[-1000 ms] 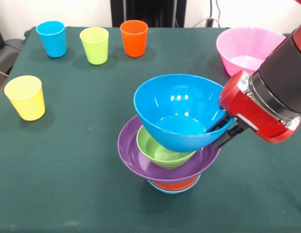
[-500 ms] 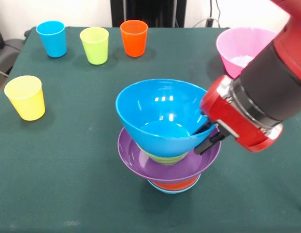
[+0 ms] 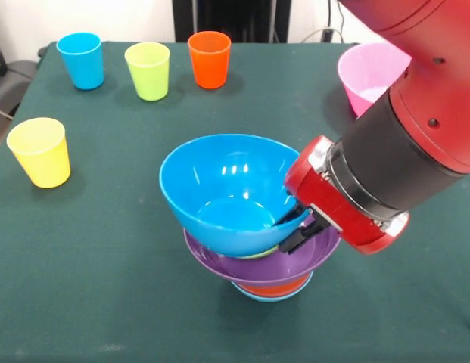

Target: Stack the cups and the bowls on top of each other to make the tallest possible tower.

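Observation:
My gripper (image 3: pixel 295 224) is shut on the right rim of the deep blue bowl (image 3: pixel 219 189), one finger inside and one outside. The bowl hangs slightly tilted, low over the tower (image 3: pixel 265 268): a purple bowl (image 3: pixel 310 257) on an orange bowl (image 3: pixel 274 288) and a light-blue bowl (image 3: pixel 257 296). A sliver of the green bowl (image 3: pixel 259 255) shows under the blue one. The blue cup (image 3: pixel 81 60), lime green cup (image 3: pixel 148 70) and orange cup (image 3: pixel 209 59) stand in a row at the far side. The yellow cup (image 3: pixel 40 151) stands at the left. The pink bowl (image 3: pixel 371 76) sits far right, partly hidden by my arm.
The table (image 3: pixel 106 287) has a dark green cloth. My thick red and black arm (image 3: pixel 401 144) reaches in from the upper right and covers the table's right side.
My gripper has carried the deep blue bowl to the left and down, from above the tower's right side to nearly on the green bowl.

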